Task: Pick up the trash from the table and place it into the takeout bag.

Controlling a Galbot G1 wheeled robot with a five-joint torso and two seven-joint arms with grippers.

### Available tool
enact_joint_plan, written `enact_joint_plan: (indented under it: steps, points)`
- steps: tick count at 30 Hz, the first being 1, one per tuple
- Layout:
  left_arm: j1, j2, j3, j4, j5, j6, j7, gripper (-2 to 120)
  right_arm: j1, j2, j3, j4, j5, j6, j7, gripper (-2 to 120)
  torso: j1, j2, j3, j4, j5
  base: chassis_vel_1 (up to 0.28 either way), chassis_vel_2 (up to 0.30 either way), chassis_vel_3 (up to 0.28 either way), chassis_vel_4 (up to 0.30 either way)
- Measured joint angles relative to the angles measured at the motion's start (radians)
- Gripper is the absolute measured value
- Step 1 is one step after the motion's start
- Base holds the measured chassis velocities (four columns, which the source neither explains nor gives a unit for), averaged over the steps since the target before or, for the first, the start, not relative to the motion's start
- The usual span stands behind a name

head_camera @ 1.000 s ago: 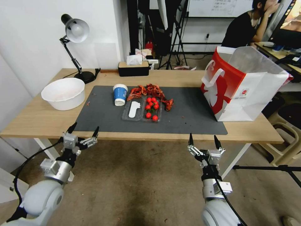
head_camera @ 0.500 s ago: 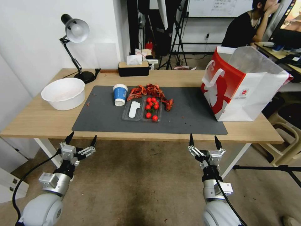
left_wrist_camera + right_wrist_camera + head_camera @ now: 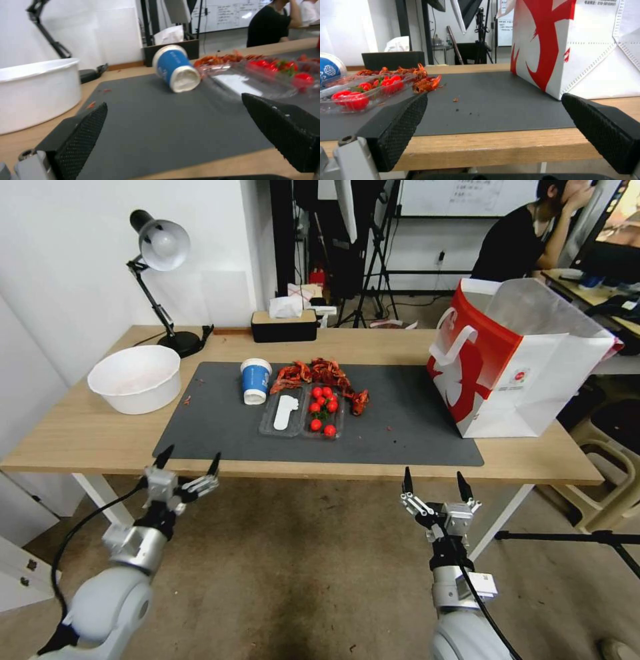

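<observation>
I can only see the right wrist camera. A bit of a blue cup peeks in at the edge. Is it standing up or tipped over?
Observer: Tipped over. The blue-and-white paper cup lies on its side on the dark mat, beside the clear tray.
Operator: Is there anything past the cup?
Observer: Yes, a white bowl sits on the bare wood of the table, off the mat, near the lamp.
Operator: Where's the other pincer?
Observer: The left pincer is open and holds nothing, just in front of the table's near edge.
</observation>
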Motion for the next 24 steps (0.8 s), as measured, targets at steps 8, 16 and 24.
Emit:
enact_joint_plan:
  steps: [8, 16, 24]
  points:
    - [-0.144, 0.033, 0.085, 0.033, -0.058, 0.060, -0.019, 100, 0.003, 0.007, 0.001, 0.002, -0.003, -0.007, 0.000, 100, 0.000, 0.000, 0.000, 0.0001, 0.0001, 0.000, 0.000, 0.000, 0.000]
    - [-0.268, 0.075, 0.146, 0.079, -0.152, 0.127, -0.036, 100, 0.011, 0.012, 0.000, 0.000, -0.006, -0.015, 0.000, 100, 0.000, 0.000, 0.000, 0.0001, 0.0000, 0.000, 0.000, 0.000, 0.000]
    - [-0.395, 0.105, 0.203, 0.118, -0.253, 0.248, -0.084, 100, 0.013, 0.017, -0.001, -0.004, -0.010, -0.017, -0.001, 100, 0.000, 0.000, 0.000, 0.0002, 0.0001, 0.000, 0.000, 0.000, 0.000]
